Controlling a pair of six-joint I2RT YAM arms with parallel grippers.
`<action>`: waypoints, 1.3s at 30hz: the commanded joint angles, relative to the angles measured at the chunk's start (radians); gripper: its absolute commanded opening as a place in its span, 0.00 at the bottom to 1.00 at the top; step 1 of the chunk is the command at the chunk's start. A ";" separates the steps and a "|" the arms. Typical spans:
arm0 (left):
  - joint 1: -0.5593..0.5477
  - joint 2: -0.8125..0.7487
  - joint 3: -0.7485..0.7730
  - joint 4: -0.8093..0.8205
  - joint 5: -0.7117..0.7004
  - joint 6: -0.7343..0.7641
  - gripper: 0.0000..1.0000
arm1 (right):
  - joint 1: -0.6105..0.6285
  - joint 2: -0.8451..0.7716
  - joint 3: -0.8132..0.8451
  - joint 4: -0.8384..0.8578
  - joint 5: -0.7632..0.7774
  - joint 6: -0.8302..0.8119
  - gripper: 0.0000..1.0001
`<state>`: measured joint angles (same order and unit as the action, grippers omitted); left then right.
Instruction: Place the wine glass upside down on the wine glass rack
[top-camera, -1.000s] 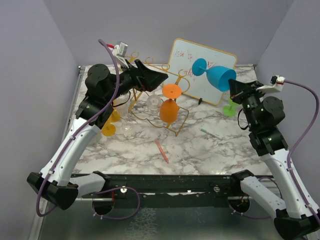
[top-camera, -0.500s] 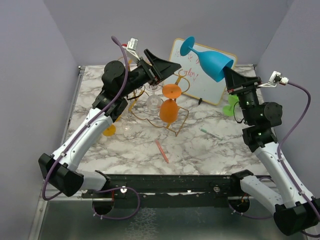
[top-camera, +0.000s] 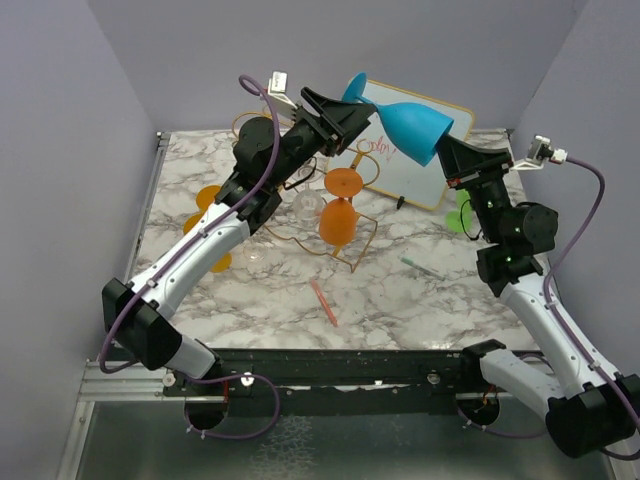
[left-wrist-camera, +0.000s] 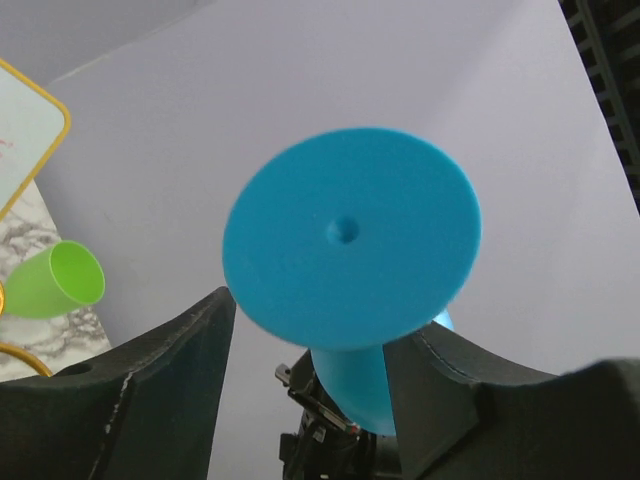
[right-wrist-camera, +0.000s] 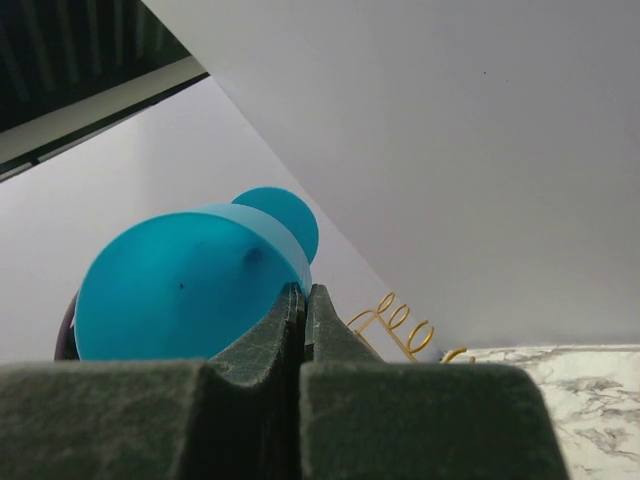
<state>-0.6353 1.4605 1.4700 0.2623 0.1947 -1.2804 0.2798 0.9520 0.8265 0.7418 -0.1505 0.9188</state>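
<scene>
The blue wine glass (top-camera: 412, 125) is held in the air over the far part of the worktop (top-camera: 420, 310), in front of the framed whiteboard (top-camera: 425, 170). It lies nearly on its side. The bowl points right and slightly down, and the round foot points left and up. It is above the wine glass rack (top-camera: 345, 250) and touches neither the rack nor the worktop.

The right gripper (top-camera: 440, 142) has its fingers pressed together on the rim of the bowl, pinching the thin wall between them. In the right wrist view, the right gripper (right-wrist-camera: 305, 292) meets at the edge of the wine glass (right-wrist-camera: 185, 295). The curled gold ends of the rack (right-wrist-camera: 395, 325) show behind it.

The left gripper (top-camera: 352, 110) is raised at the foot end of the glass with its fingers spread apart. In the left wrist view, the flat underside of the foot of the wine glass (left-wrist-camera: 350, 235) faces the camera, just ahead of the left gripper (left-wrist-camera: 320, 320). One finger (left-wrist-camera: 150, 390) stands on each side. Whether either finger touches the foot cannot be told.

The rack stands on the worktop left of centre. An orange glass (top-camera: 339, 218) hangs upside down in it, and a clear glass (top-camera: 306, 206) is just to its left. A green glass (top-camera: 461, 216) sits near the whiteboard's right end, partly behind the right arm. A pink stick (top-camera: 323, 302) lies on the worktop nearer the arms.
</scene>
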 joint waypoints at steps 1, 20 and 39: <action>-0.006 0.034 0.046 0.074 -0.063 -0.055 0.56 | 0.003 0.009 -0.016 0.071 -0.057 0.018 0.01; -0.054 0.003 -0.039 0.299 -0.182 -0.039 0.20 | 0.003 0.057 -0.053 0.220 -0.160 0.038 0.01; -0.055 -0.037 -0.064 0.341 -0.171 0.157 0.00 | 0.001 0.012 -0.043 0.130 -0.160 -0.003 0.45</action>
<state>-0.6914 1.4780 1.4204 0.5606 0.0536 -1.2312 0.2760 0.9989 0.7822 0.9165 -0.3042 0.9257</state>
